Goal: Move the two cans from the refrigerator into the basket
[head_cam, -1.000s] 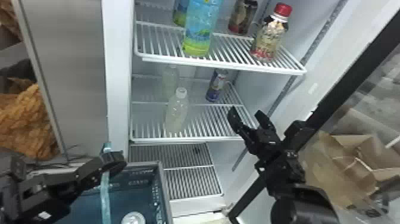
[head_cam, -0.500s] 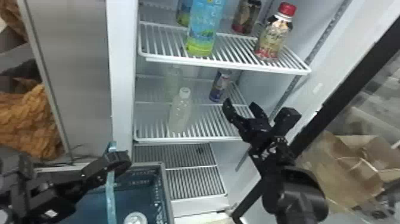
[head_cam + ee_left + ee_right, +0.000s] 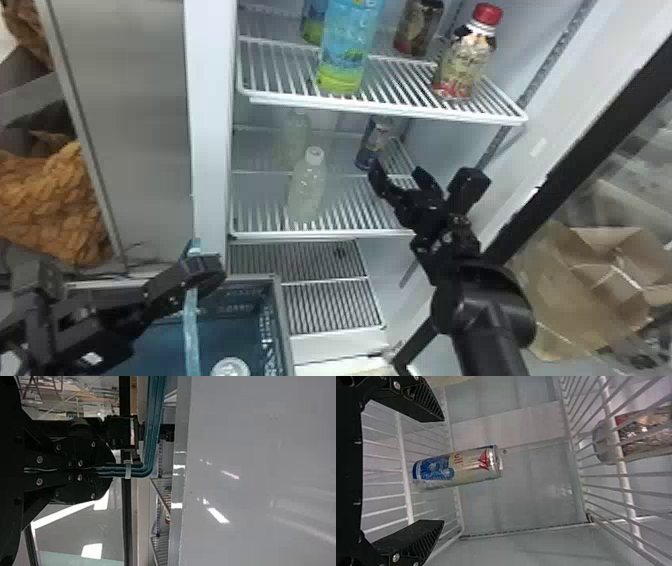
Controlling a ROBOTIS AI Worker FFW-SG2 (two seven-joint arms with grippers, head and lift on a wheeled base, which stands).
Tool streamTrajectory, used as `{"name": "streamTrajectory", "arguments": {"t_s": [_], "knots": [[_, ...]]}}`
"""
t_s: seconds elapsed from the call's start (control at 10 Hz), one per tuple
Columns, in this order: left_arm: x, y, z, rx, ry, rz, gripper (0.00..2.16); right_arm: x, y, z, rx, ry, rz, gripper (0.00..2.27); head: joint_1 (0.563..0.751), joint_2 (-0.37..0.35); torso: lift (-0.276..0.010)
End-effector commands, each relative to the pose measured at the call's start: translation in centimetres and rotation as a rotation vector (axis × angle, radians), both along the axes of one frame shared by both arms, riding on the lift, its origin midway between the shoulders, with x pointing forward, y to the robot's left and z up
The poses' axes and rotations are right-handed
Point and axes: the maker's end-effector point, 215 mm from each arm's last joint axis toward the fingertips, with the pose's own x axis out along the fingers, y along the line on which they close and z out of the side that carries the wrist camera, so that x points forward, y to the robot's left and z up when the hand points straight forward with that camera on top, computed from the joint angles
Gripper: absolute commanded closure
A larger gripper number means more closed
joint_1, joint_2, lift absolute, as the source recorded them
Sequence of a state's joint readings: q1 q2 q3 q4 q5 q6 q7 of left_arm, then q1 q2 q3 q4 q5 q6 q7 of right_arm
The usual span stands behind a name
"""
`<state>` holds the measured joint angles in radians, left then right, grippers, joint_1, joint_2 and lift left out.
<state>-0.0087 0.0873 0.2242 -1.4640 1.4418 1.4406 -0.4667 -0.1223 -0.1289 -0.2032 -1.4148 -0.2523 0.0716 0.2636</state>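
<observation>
Basket [image 3: 285, 330] in front, right claw [image 3: 397, 171] open, can [image 3: 373, 142] upright on the fridge's middle shelf [image 3: 325, 234].
The left claw [image 3: 211, 270] is closed on the basket's teal handle [image 3: 191, 330]; the right claw is at the shelf's front right corner. A pale bottle [image 3: 306, 192] stands near the front edge, the can farther back, towards the right edge. Brown cardboard [image 3: 590, 285] lies beyond the door glass.

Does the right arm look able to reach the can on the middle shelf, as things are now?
Probably yes: the right gripper is open and faces the can, with nothing seen between them; the nearer pale bottle stands off to the left.
</observation>
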Motion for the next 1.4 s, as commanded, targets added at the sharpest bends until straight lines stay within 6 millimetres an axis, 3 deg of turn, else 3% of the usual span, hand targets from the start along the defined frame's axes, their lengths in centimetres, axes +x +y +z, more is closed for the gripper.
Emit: {"name": "streamTrajectory", "arguments": {"t_s": [0.0, 0.8, 1.3], "knots": [[0.0, 0.0, 0.0, 0.002, 0.000, -0.001, 1.20, 1.2, 0.5, -0.1, -0.004, 0.008, 0.002, 0.12, 0.695, -0.312, -0.218], [-0.1, -0.1, -0.1, 0.005, 0.003, -0.003, 1.20, 4.8, -0.1, -0.9, -0.048, 0.059, -0.024, 0.12, 0.695, -0.300, -0.218], [-0.1, -0.2, 0.0, 0.004, 0.002, -0.007, 1.20, 6.9, 0.7, -0.8, -0.046, 0.079, -0.022, 0.12, 0.695, -0.290, -0.218]]}}
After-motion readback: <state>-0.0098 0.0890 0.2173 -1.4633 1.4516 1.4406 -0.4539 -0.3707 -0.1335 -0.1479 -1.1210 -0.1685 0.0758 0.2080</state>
